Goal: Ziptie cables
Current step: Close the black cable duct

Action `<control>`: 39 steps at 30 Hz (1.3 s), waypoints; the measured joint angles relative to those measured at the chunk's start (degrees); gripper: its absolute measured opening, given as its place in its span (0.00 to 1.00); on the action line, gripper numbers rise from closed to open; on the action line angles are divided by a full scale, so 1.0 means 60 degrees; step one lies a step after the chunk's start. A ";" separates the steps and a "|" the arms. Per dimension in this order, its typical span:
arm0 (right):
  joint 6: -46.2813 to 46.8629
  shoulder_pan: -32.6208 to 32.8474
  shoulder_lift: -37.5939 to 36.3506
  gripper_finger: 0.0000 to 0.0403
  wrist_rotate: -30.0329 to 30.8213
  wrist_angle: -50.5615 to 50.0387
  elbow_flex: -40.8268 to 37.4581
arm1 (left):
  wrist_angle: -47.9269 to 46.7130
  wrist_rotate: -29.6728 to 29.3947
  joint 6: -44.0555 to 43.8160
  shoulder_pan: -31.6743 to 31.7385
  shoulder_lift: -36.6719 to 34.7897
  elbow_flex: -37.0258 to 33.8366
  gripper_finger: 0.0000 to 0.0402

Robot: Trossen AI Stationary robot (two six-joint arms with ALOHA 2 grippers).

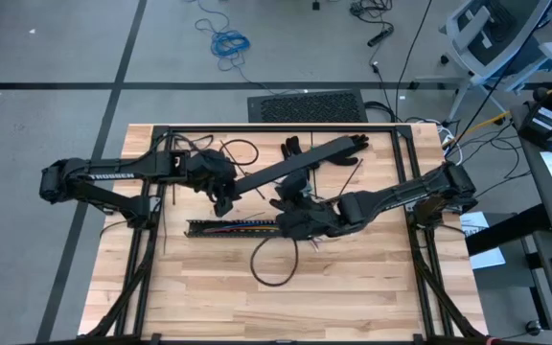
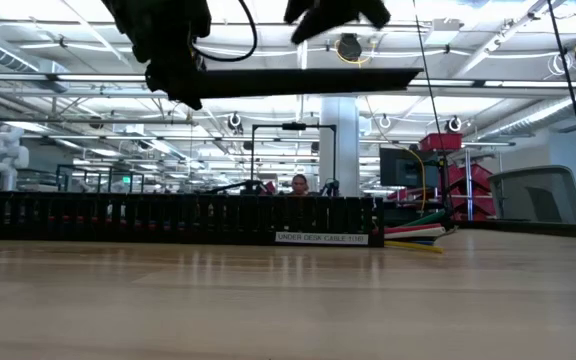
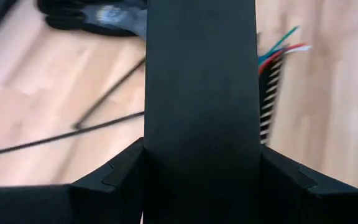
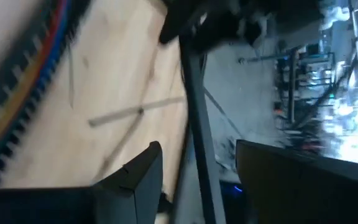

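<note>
Two grippers are at work over the middle of the pale wooden table (image 1: 372, 287). The left gripper (image 1: 220, 198) is clenched on one end of a long flat black plastic bar (image 1: 300, 165), which hangs slanted above the table. The right gripper (image 1: 290, 220) is high above the right end of a long black slotted plastic rail (image 1: 209, 228), its fingers spread with nothing visibly between them.

The cables (image 1: 242, 228), thin flexible wires in red, green, blue, orange and white, lie along the inside of that rail, their loose ends poking out at one end. They look light and limp, apt to splay and slip apart, so I would pinch them together near the free ends, clear of the slots. The zipties (image 3: 61, 134), thin straight dark plastic strips, lie flat on the wood near the rail. They seem springy and hard to lift, so take one by its end.
</note>
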 joint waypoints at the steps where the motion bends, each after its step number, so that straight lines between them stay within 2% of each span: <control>1: 0.0339 0.0054 -0.0135 0.47 -0.0170 0.0014 0.0003 | -0.0095 -0.0221 0.0206 0.0000 0.0000 0.0000 0.57; 5: 0.2200 0.0151 -0.0811 0.47 -0.0803 -0.0007 0.0011 | -0.0142 -0.0894 0.0859 0.0000 0.0000 0.0000 0.57; 8: 0.4204 0.0127 -0.1435 0.47 -0.1507 -0.0104 0.0013 | -0.0146 -0.1046 0.1253 -0.0065 0.0000 0.0000 0.57; 12: 0.6883 -0.0182 -0.2064 0.47 -0.2689 -0.0917 0.0029 | -0.0149 -0.1072 0.1704 -0.0399 0.0114 0.0000 0.57; 15: 0.7946 -0.0392 -0.2279 0.47 -0.3248 -0.1885 0.0029 | -0.0265 -0.1063 0.2111 -0.0851 0.0389 0.0000 0.57; 19: 0.8388 -0.0426 -0.2364 0.47 -0.3350 -0.3001 0.0025 | -0.0197 -0.0867 0.2214 -0.1364 0.0965 0.0000 0.57; 27: 0.8603 -0.0353 -0.2353 0.47 -0.3348 -0.4019 0.0015 | 0.0114 0.0148 0.0809 -0.1770 0.2275 0.0000 0.57; 31: 0.8671 -0.0353 -0.2353 0.47 -0.3346 -0.4346 0.0011 | 0.0198 0.1050 0.0222 -0.1782 0.2510 0.0000 0.57; 39: 0.8568 -0.0353 -0.2353 0.47 -0.3335 -0.4590 0.0011 | 0.0318 0.1088 -0.0040 -0.1821 0.2665 0.0000 0.57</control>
